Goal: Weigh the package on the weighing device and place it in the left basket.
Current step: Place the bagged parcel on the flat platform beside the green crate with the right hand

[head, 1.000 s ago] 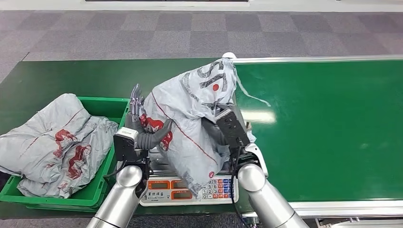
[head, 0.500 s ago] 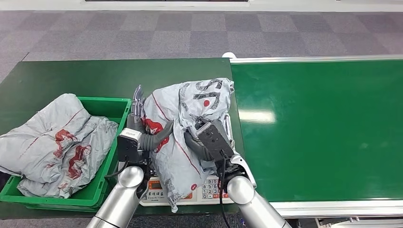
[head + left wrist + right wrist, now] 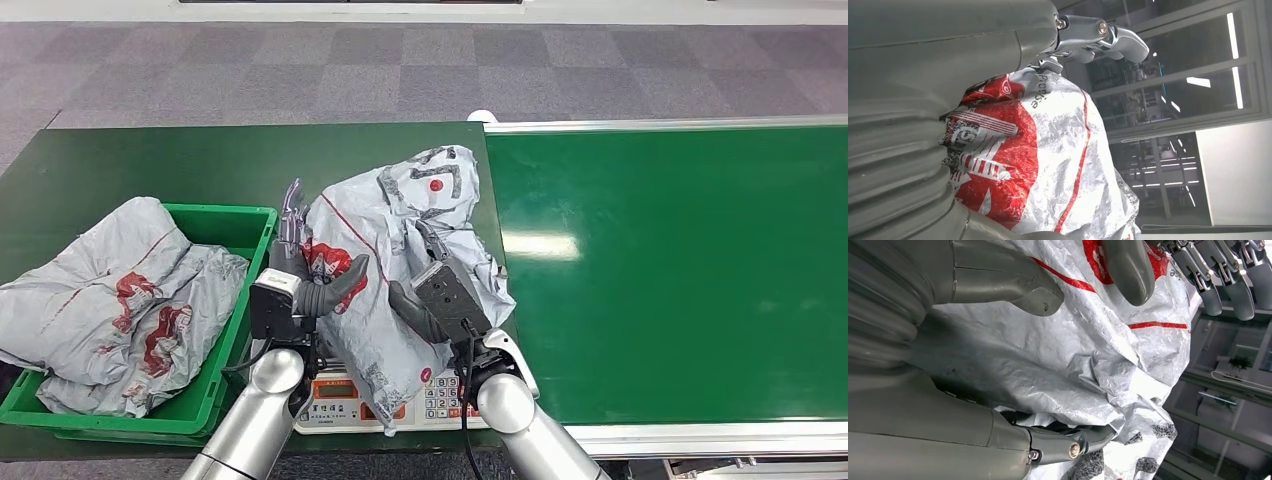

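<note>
Grey package [image 3: 395, 262] over the scale [image 3: 380, 398], pressed between left hand [image 3: 305, 290] and right hand [image 3: 440, 300], both holding it. Green basket [image 3: 255, 225] to the left sits heaped with parcels [image 3: 115, 290]. Risk: slick bag slips, or slides off that pile.

package [image 3: 395, 260] over scale [image 3: 400, 398], basket [image 3: 215, 385] left, conveyor [image 3: 680, 270] right
</note>
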